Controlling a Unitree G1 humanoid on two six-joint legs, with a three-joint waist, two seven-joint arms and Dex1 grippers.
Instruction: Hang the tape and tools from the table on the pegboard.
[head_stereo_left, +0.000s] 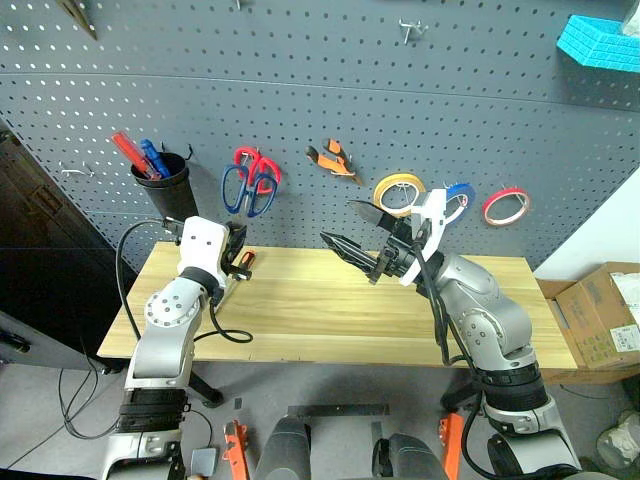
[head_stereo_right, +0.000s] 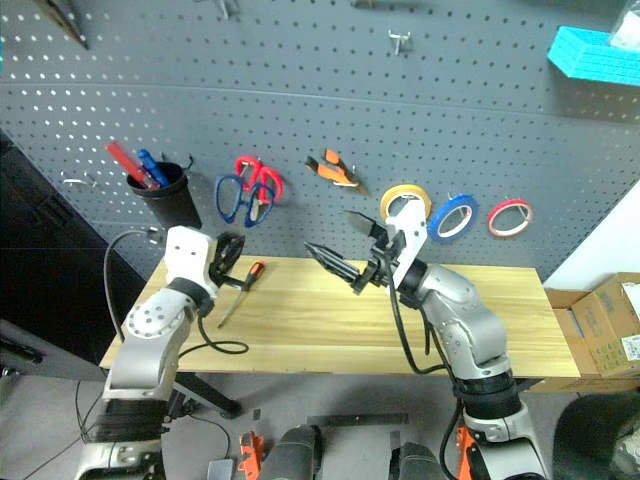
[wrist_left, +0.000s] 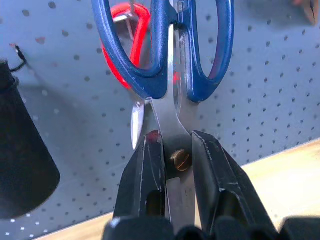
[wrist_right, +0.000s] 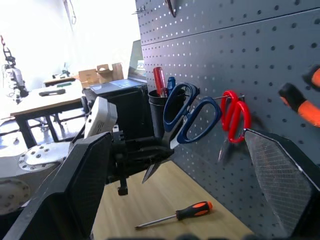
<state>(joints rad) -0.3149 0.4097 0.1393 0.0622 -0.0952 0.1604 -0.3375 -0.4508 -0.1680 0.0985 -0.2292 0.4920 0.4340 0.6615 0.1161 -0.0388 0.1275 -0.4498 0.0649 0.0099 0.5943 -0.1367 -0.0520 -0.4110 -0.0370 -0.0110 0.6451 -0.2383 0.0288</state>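
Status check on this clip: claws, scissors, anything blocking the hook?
Left claw shut on blue scissors, handles up at the pegboard. Right claw open, holding nothing. Red scissors already on the nearby hook.

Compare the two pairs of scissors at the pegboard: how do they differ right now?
The blue-handled scissors are clamped near their pivot in the left gripper; the red-handled scissors hang from a hook. The blue pair's handle loops have not yet caught a hook; the red pair's loops are threaded on theirs. The blue pair is tilted, the red pair hangs straight down. Only the red pair sits against the pegboard; both have blades shut.
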